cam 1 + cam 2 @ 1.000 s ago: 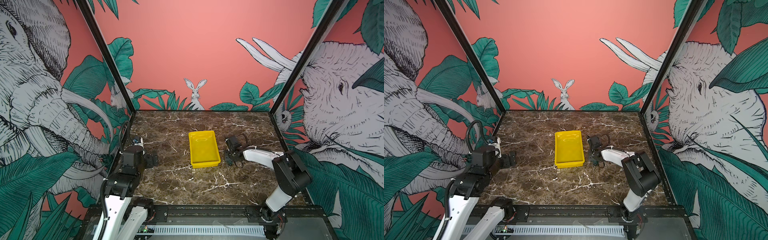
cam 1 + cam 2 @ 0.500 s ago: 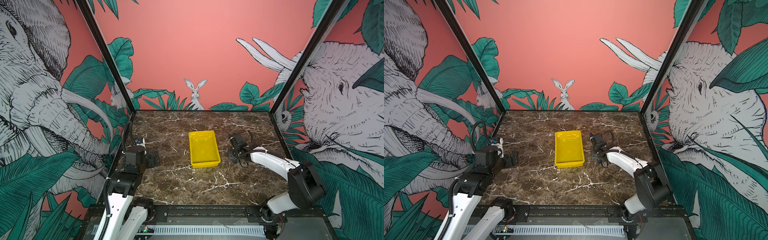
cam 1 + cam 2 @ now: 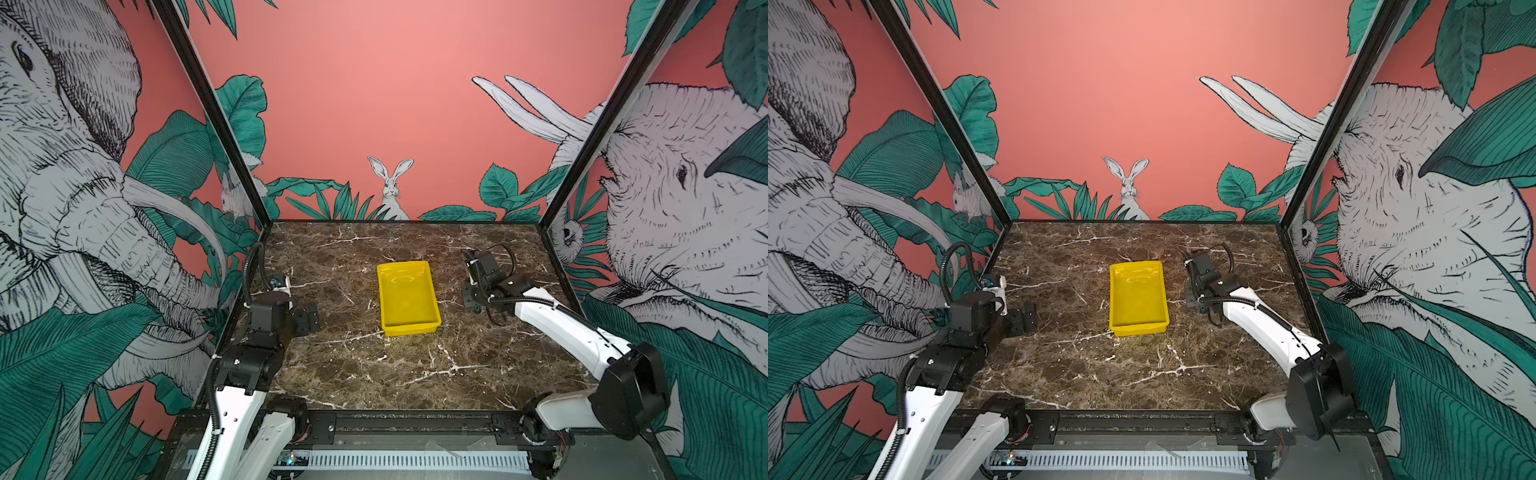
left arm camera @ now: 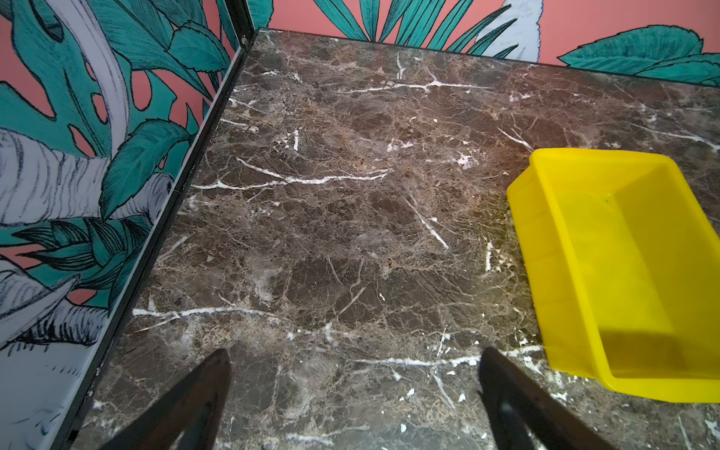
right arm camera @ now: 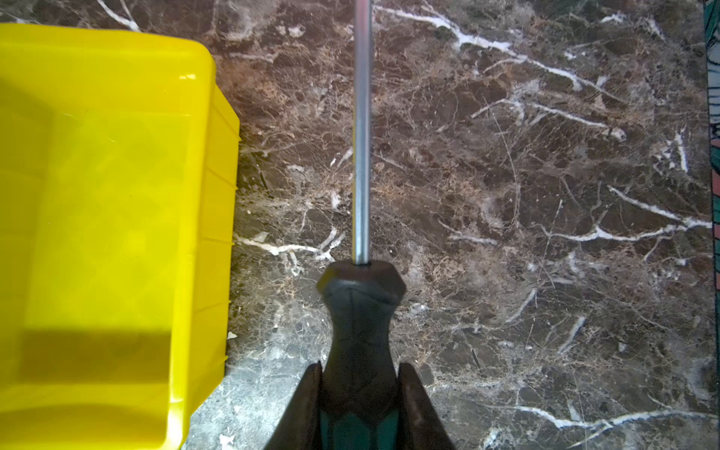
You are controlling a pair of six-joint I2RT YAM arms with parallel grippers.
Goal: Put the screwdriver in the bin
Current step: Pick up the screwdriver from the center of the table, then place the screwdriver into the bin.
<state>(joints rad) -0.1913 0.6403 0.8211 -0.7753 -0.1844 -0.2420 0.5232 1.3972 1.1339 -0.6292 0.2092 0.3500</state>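
Observation:
The bin (image 3: 407,299) (image 3: 1137,297) is an empty bright yellow tray at the middle of the marble table. My right gripper (image 3: 471,299) (image 3: 1192,297) hovers just right of it. In the right wrist view that gripper (image 5: 360,366) is shut on the screwdriver (image 5: 360,311) by its dark green and black handle. The thin metal shaft (image 5: 361,136) runs parallel to the bin's (image 5: 97,195) long wall, over bare table. My left gripper (image 3: 309,318) (image 3: 1027,316) (image 4: 354,350) stands open and empty left of the bin (image 4: 623,253).
Mural walls with black corner posts (image 3: 582,137) close the table on three sides. A black rail (image 3: 399,419) runs along the front edge. Bare marble (image 3: 374,370) lies in front of the bin and between it and each gripper.
The right arm has stretched out, its elbow swinging right and lower, and its gripper has shifted slightly right and farther back beside the bin. The left arm has settled a little lower.

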